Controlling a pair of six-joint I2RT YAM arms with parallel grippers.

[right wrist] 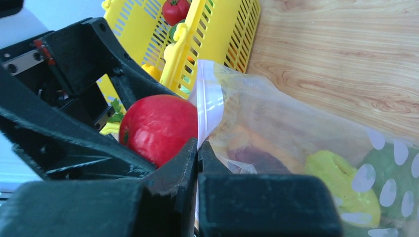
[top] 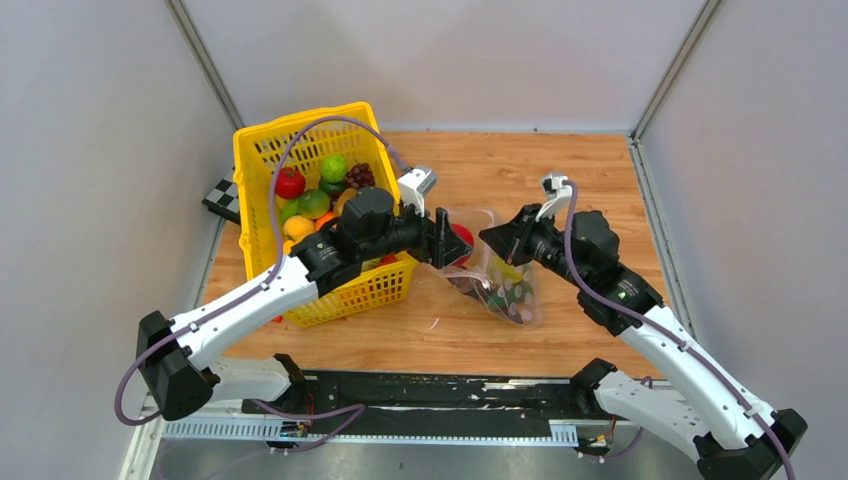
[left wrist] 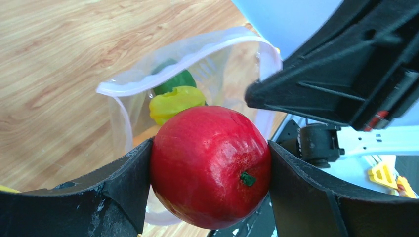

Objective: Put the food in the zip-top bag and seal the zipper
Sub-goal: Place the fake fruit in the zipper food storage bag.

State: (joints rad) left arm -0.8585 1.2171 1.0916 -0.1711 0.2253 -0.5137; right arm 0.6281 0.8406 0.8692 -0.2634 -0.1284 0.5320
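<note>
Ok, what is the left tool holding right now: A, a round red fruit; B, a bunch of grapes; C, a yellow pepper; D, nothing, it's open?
A: in the left wrist view the left tool is clamped on a glossy red fruit with a small green stem, and the open mouth of the zip-top bag lies just beyond it.

Light was bright, even and diffuse in all three views. Overhead, the wooden table (top: 560,180) carried only faint, soft shadows beneath the arms. The glossy red round toy fruit (left wrist: 210,165) showed a dull white sheen on top. The right gripper's black fingers (right wrist: 267,207), close to the lens, were blurred. The clear dotted plastic bag (right wrist: 306,133) behind was sharper.
</note>
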